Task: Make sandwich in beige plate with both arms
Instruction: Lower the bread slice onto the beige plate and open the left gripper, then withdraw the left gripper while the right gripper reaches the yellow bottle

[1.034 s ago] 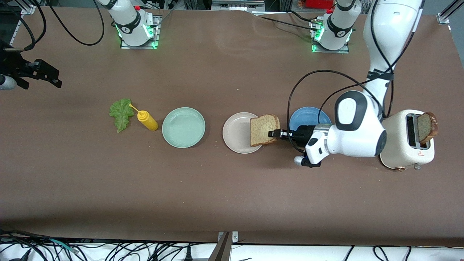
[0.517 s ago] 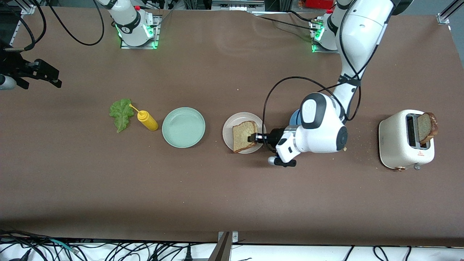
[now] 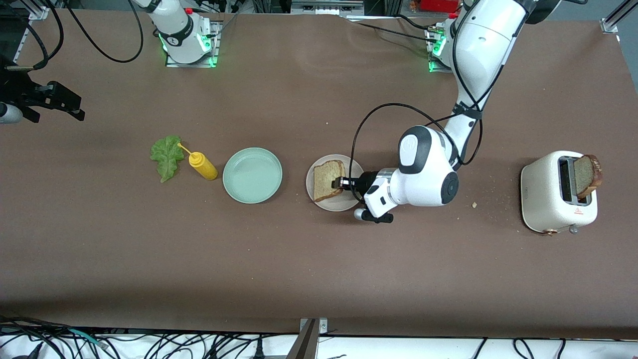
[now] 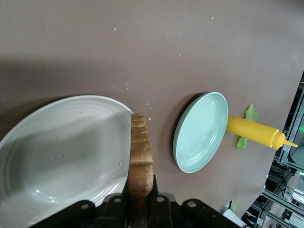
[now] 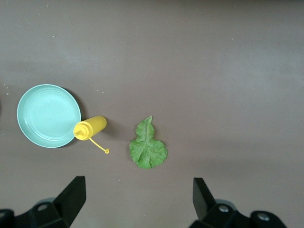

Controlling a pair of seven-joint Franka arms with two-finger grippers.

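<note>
Front view: nearest the camera is the row of items mid-counter [image 3: 319, 269]. Left claw [image 3: 339, 183] is clamped tight on one edge of a bread slice [image 3: 327, 180], holding it over the beige plate [image 3: 321, 202]; can't tell if the slice touches the plate yet. Left wrist view shows the slice [image 4: 141, 156] edge-on between the fingers, plate [image 4: 57, 156] under it. Toward the right arm's end: mint green plate [image 3: 252, 175], mustard bottle [image 3: 203, 166], lettuce leaf [image 3: 166, 156]. At the left arm's end, toaster [image 3: 558, 192] with the second slice [image 3: 587, 175] sticking up.

Right claw [image 3: 42, 99] waits, hanging over the counter's edge, fingers spread wide, nothing in them.

The slice sits roughly centred over the plate, so a release here should leave it inside the rim. Risk: a pinched edge may stick to a finger and drag out when the claw backs away.
</note>
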